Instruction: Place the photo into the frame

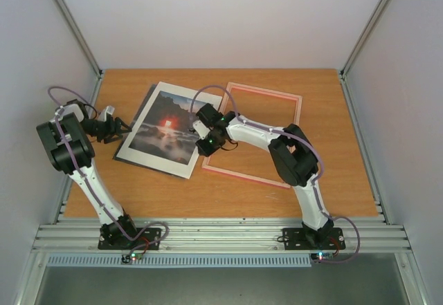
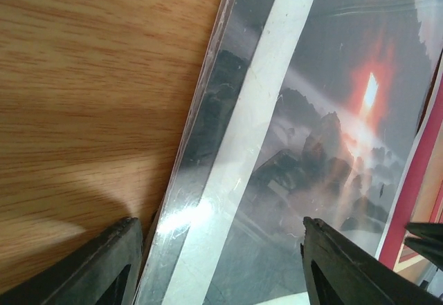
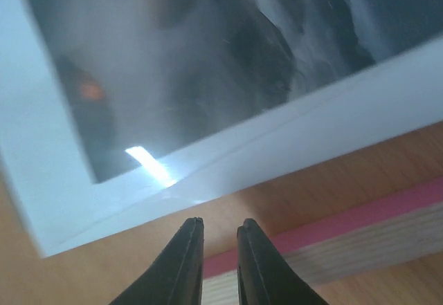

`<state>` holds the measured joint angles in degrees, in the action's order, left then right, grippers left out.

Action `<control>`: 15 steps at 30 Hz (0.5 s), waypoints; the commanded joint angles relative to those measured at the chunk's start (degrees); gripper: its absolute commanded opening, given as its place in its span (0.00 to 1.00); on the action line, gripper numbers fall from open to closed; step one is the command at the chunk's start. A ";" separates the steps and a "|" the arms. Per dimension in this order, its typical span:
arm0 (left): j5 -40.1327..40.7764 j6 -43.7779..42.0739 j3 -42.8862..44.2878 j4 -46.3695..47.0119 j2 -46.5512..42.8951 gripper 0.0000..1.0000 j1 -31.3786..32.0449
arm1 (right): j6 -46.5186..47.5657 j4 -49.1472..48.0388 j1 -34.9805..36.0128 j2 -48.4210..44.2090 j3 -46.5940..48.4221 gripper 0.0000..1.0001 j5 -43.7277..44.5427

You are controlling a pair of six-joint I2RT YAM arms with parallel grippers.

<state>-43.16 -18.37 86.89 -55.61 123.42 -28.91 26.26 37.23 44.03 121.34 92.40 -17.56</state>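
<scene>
The photo [image 1: 165, 126] lies flat on the counter [image 1: 332, 153] just left of the frame [image 1: 266, 91], long edges roughly parallel, with the right hand [image 3: 220, 225] pinched nearly shut and empty between them and the left hand [image 2: 219, 223] spread open at the photo's side farthest from the frame.

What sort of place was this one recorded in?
Probably a lab robot cell: wooden table boxed in by white panels, aluminium rails in front, left arm and right arm bolted there.
</scene>
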 commanded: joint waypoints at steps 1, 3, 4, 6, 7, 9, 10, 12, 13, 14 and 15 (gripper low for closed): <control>1.46 1.09 0.52 1.50 0.53 0.64 -0.10 | -0.08 -0.52 -0.17 4.11 0.74 0.15 4.28; 0.71 1.63 0.90 1.64 1.03 0.64 -0.03 | -0.26 -0.58 -0.09 5.78 1.48 0.15 4.35; 0.18 1.82 0.98 1.53 1.30 0.64 -0.03 | -0.36 -0.65 -0.14 6.67 2.06 0.15 4.31; -0.99 2.27 0.79 1.69 1.75 0.64 -0.01 | -0.50 -0.76 0.14 8.51 3.80 0.14 4.04; -1.50 2.44 0.55 1.92 1.82 0.63 -0.01 | -0.63 -0.77 0.22 9.41 4.77 0.14 3.81; -2.48 2.84 0.24 2.19 1.96 0.62 0.12 | -0.68 -0.39 0.47 11.29 6.92 0.14 3.29; -2.97 3.14 0.11 2.40 1.90 0.62 0.28 | -0.76 -0.28 0.64 12.27 7.83 0.14 3.17; -3.29 3.41 -0.14 2.53 1.92 0.61 0.65 | -0.99 -0.02 0.83 13.45 9.43 0.15 2.75; -3.38 3.38 -0.14 2.53 1.98 0.60 0.87 | -1.10 0.15 0.87 13.99 10.07 0.15 2.50; -3.64 3.35 -0.14 2.49 1.94 0.60 1.01 | -1.20 0.30 0.91 14.45 10.67 0.14 2.27; -4.07 3.41 -0.14 2.39 1.85 0.60 1.12 | -1.21 0.45 1.02 14.80 11.14 0.14 2.08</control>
<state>-44.16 -15.77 87.13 -53.08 123.70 -29.02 25.74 37.89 43.94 131.37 101.97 -15.22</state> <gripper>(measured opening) 0.603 0.145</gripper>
